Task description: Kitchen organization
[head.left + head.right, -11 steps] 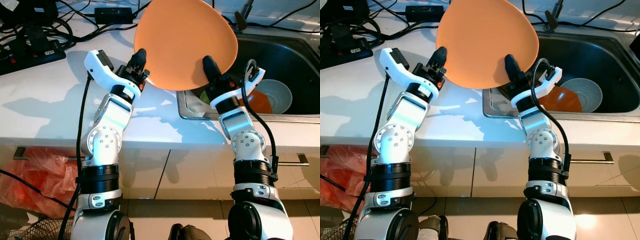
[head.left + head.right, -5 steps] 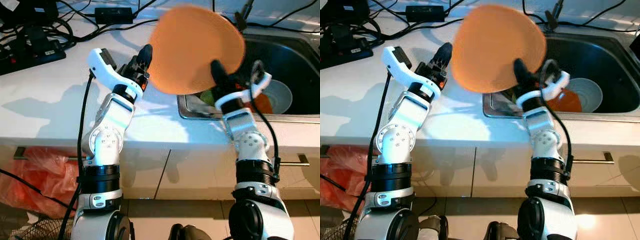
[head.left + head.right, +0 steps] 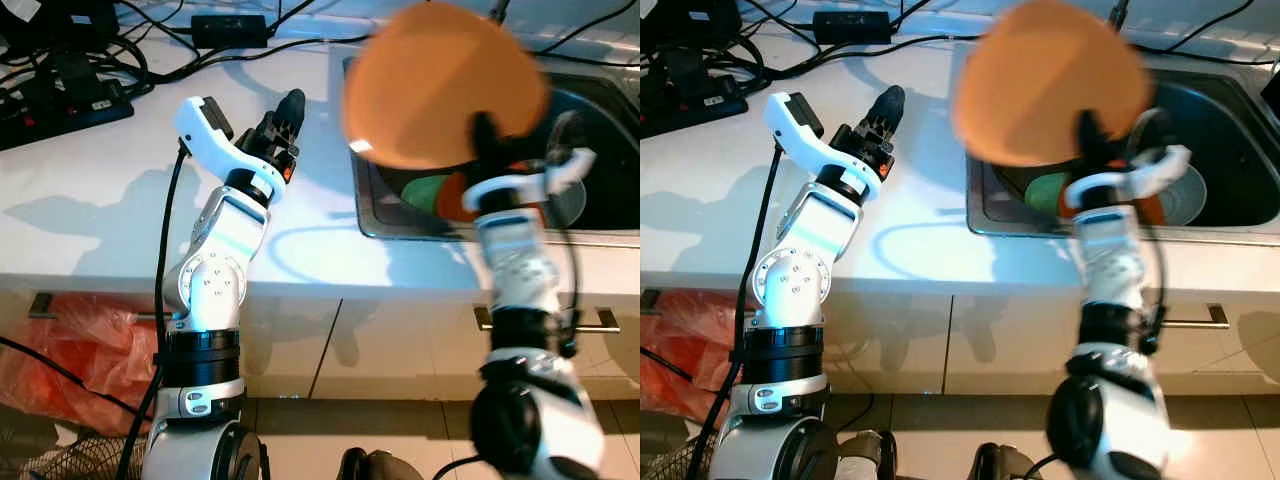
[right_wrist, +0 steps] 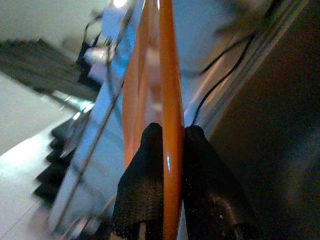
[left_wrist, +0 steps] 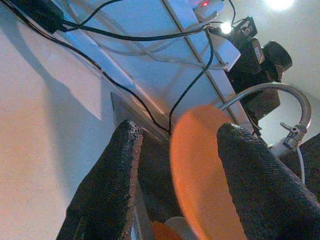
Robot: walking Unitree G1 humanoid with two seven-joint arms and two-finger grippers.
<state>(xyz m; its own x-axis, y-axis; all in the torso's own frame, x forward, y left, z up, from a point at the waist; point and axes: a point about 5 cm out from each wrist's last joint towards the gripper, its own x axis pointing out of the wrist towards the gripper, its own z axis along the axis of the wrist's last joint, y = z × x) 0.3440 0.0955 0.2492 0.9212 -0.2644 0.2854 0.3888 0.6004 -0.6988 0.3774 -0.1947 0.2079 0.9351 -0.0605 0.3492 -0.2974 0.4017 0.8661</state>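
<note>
Right claw [image 4: 167, 165] is pinched hard on the rim of the orange plate [image 3: 440, 85], one black finger on each face, and holds the plate up on edge above the near left part of the sink [image 3: 590, 95]. The plate and the right arm are blurred in the head views, so its exact tilt cannot be told. Left claw [image 5: 175, 165] hangs over the white surface [image 3: 110, 170] just left of the sink, its two fingers spread apart and gripping nothing; through its gap the plate's edge shows, apart from both fingers.

Down in the basin lie a white bowl [image 3: 1185, 195], something green [image 3: 425, 190] and another orange piece [image 3: 455, 195]. Black cables and a power strip [image 3: 60, 100] crowd the far left of the surface.

By the look of it the job is well along: one plate is in hand, not set anywhere, and the other dishes are already in the sink.
</note>
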